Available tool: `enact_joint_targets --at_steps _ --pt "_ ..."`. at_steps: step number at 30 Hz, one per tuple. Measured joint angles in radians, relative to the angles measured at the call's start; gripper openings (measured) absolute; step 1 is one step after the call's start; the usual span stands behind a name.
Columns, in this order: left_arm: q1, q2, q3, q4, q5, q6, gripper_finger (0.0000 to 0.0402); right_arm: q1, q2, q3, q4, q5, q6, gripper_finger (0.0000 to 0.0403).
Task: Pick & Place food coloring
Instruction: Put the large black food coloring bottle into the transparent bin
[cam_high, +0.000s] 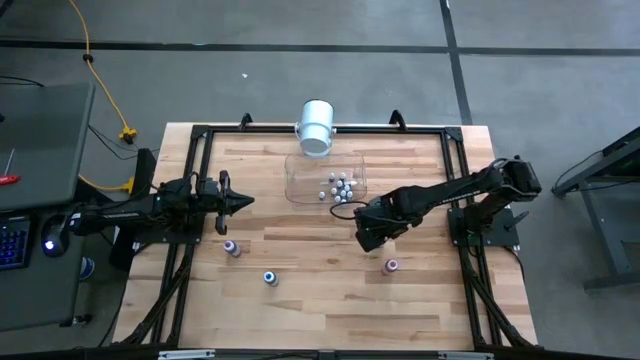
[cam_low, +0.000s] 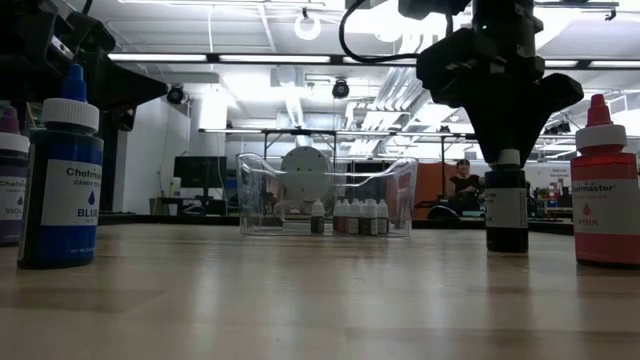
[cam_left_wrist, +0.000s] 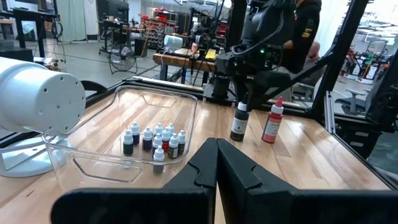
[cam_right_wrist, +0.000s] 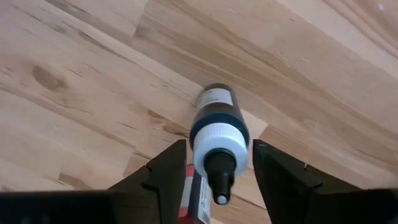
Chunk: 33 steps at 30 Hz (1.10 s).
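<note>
Dark bottle (cam_right_wrist: 216, 134) stands between right gripper (cam_right_wrist: 214, 174) jaws, label unreadable.

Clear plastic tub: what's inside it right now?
The clear plastic tub holds a cluster of small food coloring bottles standing upright. An exact count is hidden, since they overlap. The white cylinder sits outside, by its rim.

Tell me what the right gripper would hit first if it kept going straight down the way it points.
The dark bottle, standing upright between the open fingers of the right gripper, then the wooden table under it, as far as depth shows.
</note>
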Motion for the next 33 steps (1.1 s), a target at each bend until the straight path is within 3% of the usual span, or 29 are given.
enact_joint_targets --at_steps 9,33 --pt "0.000 0.000 0.000 0.000 0.000 0.000 0.0001 0.000 0.000 0.000 -0.014 -0.006 -0.007 0.0122" --pt "0.000 0.000 0.000 0.000 0.000 0.000 0.0001 0.000 -0.004 0.001 -0.008 0.062 -0.036 0.0115"
